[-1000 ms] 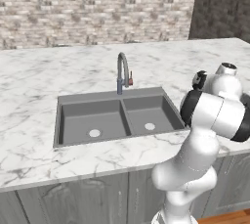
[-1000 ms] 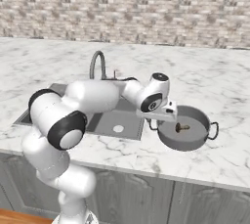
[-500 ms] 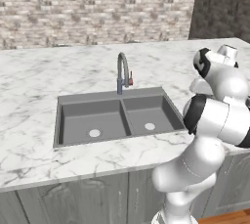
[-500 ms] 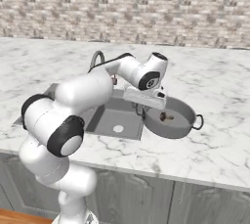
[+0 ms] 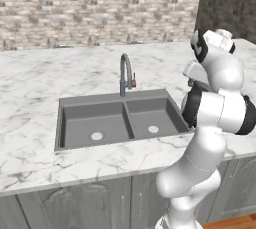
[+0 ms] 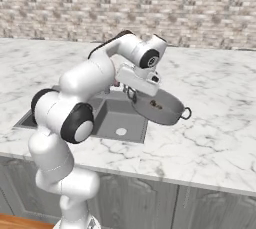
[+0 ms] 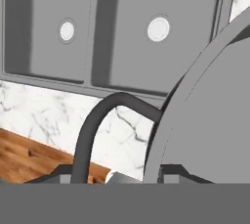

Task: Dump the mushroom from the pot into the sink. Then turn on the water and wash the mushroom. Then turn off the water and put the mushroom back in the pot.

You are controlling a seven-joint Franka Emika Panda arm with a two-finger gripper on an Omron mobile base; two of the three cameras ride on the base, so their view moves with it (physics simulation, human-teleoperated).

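Note:
The dark grey pot [image 6: 167, 111] hangs in the air, slightly tilted, above the counter at the right edge of the sink [image 6: 107, 112]. My gripper [image 6: 133, 93] is shut on the pot's left side, by its loop handle. The mushroom [image 6: 155, 105] is a small brown lump inside the pot. In the hand view the loop handle [image 7: 95, 120] arches up between my fingertips, beside the pot's wall [image 7: 210, 120]. Both basins of the sink [image 7: 127, 52] lie beyond, each with a light drain. In the left base view my arm hides the pot, and both basins of the sink [image 5: 90, 99] look bare.
A curved faucet [image 5: 125, 73] with a small red-tipped lever stands behind the sink's divider. White marble counter [image 6: 215, 138] stretches to both sides. A stone wall runs along the back, with a dark panel [image 5: 227, 3] at the far right. Wooden floor [image 7: 29, 157] shows below the counter front.
The pot has risen off the counter on the right and travelled left toward the sink with my gripper on it. The arm has straightened upward.

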